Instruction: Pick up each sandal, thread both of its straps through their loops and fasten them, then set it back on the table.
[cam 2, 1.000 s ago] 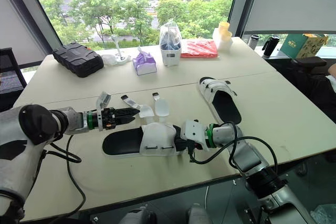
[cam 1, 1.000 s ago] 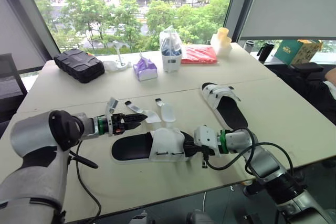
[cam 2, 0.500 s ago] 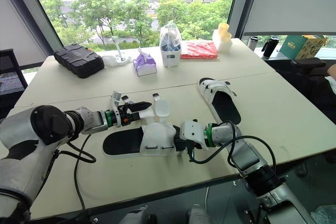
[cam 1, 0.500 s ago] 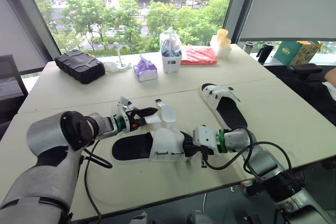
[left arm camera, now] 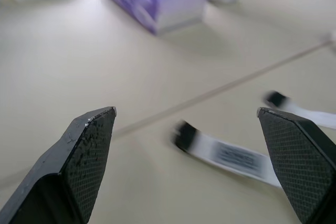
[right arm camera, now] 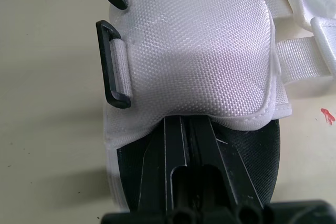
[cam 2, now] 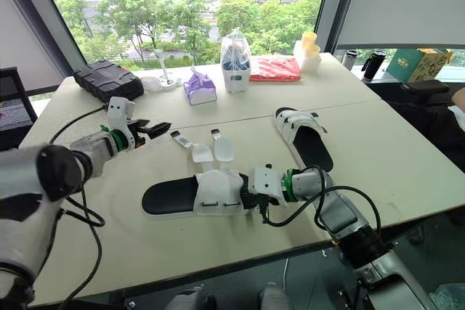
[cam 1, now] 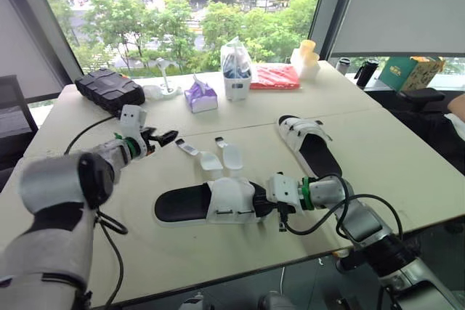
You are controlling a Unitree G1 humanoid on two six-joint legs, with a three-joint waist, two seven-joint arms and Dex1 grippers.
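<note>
The near sandal [cam 1: 182, 205], black-soled with a white upper [cam 1: 231, 197], lies on the table in front of me. Its two white straps [cam 1: 231, 156] lie unthreaded and spread out behind it. My right gripper [cam 1: 263, 207] is shut, with its fingers [right arm camera: 178, 145] pushed in under the upper on the insole. My left gripper [cam 1: 156, 138] hovers open to the left of the strap tip [left arm camera: 231, 156] and touches nothing. The second sandal [cam 1: 311, 143] lies to the right with its straps across it.
Along the far edge by the window are a black case [cam 1: 109, 90], a purple tissue pack [cam 1: 201, 96], a white bagged container [cam 1: 236, 69] and a red packet [cam 1: 275, 75]. A green box [cam 1: 407, 72] sits at far right. A cable trails from my right wrist.
My left gripper has pulled back to the left, away from the straps, and now stands open. The straps rest on the table. Right gripper and sandal have not moved.
</note>
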